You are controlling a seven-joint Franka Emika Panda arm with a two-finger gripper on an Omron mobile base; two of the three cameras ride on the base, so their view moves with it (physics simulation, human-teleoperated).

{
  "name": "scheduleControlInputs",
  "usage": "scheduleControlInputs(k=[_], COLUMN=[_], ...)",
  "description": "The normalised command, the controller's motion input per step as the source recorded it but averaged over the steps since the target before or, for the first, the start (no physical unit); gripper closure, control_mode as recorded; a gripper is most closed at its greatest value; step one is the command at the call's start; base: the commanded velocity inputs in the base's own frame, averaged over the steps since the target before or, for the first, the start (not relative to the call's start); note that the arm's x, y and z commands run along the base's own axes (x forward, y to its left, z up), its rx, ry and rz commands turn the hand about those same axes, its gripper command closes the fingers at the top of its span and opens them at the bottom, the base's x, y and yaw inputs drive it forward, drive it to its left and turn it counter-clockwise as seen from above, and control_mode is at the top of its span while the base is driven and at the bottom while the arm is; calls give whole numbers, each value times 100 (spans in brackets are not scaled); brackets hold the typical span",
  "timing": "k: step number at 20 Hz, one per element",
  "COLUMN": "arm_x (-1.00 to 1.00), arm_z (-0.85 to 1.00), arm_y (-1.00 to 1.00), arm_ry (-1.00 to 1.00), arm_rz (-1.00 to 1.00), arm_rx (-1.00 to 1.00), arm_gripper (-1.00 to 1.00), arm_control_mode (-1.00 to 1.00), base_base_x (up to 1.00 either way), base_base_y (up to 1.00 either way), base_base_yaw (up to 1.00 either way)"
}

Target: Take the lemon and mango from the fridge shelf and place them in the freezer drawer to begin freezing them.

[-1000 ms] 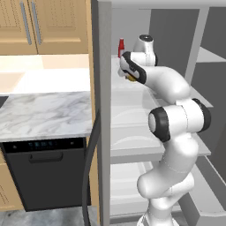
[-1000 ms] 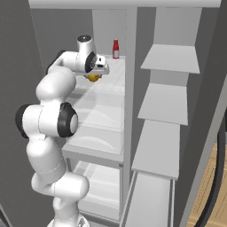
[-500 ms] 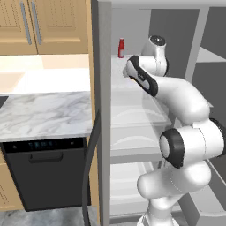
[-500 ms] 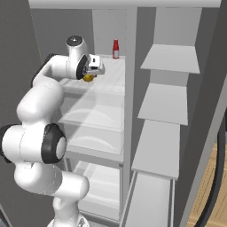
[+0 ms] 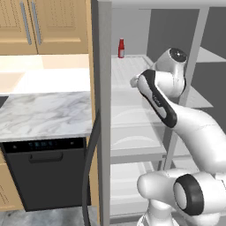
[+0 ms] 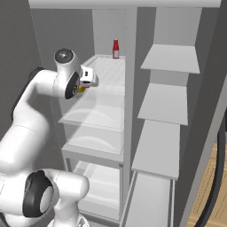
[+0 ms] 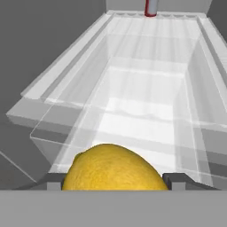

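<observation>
Pincer (image 7: 116, 181) clamped on the lemon (image 7: 114, 168), yellow bulging between its tips, and it has pulled back from the fridge shelf (image 7: 153, 44) since a second ago. Shelf now lies ahead of and below the pincer; red bottle (image 7: 151, 6) stands far beyond, at the back.

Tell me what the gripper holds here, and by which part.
The lemon, held between the fingers across its middle, one fingertip on each side.
</observation>
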Motion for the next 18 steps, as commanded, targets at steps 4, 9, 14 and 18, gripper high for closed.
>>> scheduleControlInputs(k=[4, 9, 14, 18], arm_x=[-97, -71, -25, -18], arm_z=[0, -3, -18, -22], arm_y=[-4, -8, -3, -2], arm_ry=[0, 0, 8, 11], arm_rz=[0, 0, 0, 0], arm_rx=[7, 4, 0, 0], arm_gripper=[100, 100, 100, 100], arm_control_mode=[-100, -100, -100, -100], base_base_x=[0, 0, 0, 0], base_base_y=[0, 0, 0, 0], base_base_yaw=[0, 0, 0, 0])
